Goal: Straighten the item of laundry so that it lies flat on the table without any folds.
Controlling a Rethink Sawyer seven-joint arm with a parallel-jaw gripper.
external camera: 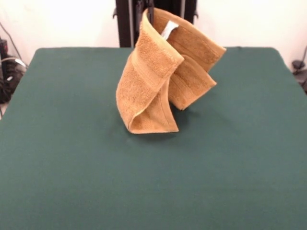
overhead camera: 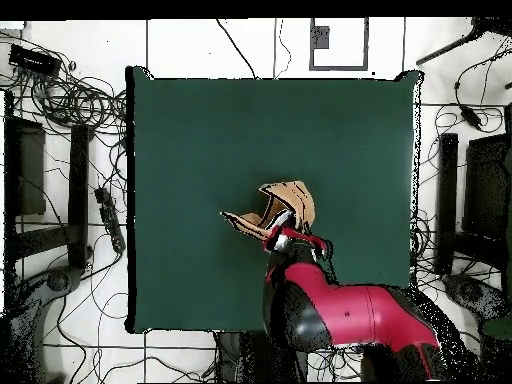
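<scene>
The orange-tan towel [external camera: 153, 72] hangs in the air, folded in loose upright loops. Its top edge reaches the top of the front view and its lower corner touches the green table [external camera: 72, 167] near the middle. A white label [external camera: 169, 29] shows near the top of the towel. The paler woven band runs across the front fold. In the overhead view the towel [overhead camera: 285, 205] sits bunched just past the arm's end. My gripper [overhead camera: 284, 236] is above it, shut on the towel's top edge. In the front view the gripper's dark fingers show near the picture's top.
The black pedestal [external camera: 129, 21] stands behind the table's far edge. The red arm [overhead camera: 340, 310] reaches in from the table's [overhead camera: 200, 150] robot side. Cables and dark equipment [overhead camera: 70, 100] lie on the floor around the table.
</scene>
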